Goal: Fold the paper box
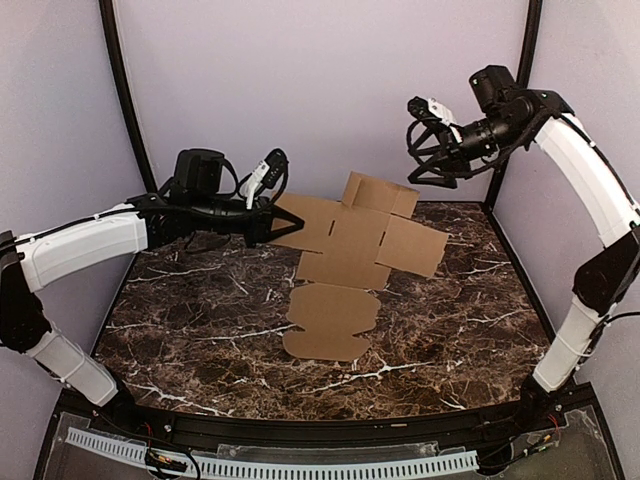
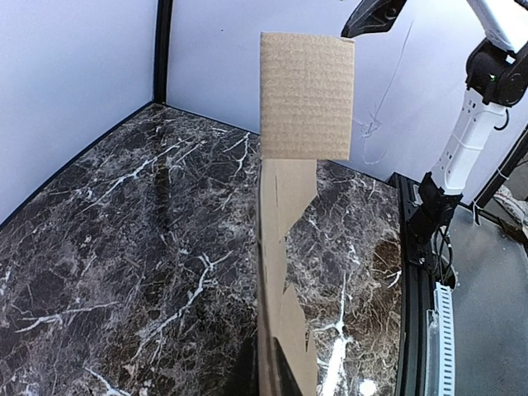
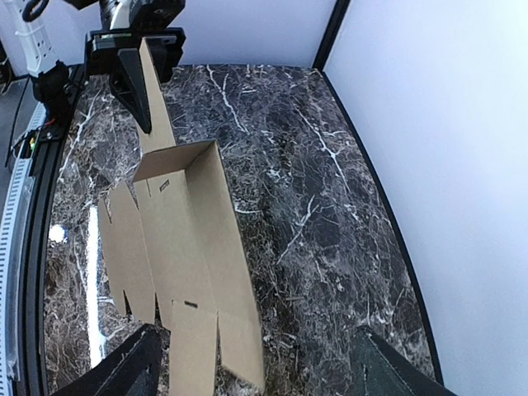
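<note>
Box, a partly folded brown sheet with flaps, is held up over the middle of the table. Left gripper is clenched on the flap at 9 o'clock of the sheet. Right gripper hangs in the air at 1 o'clock, its fingers spread wide, apart from the sheet.
</note>
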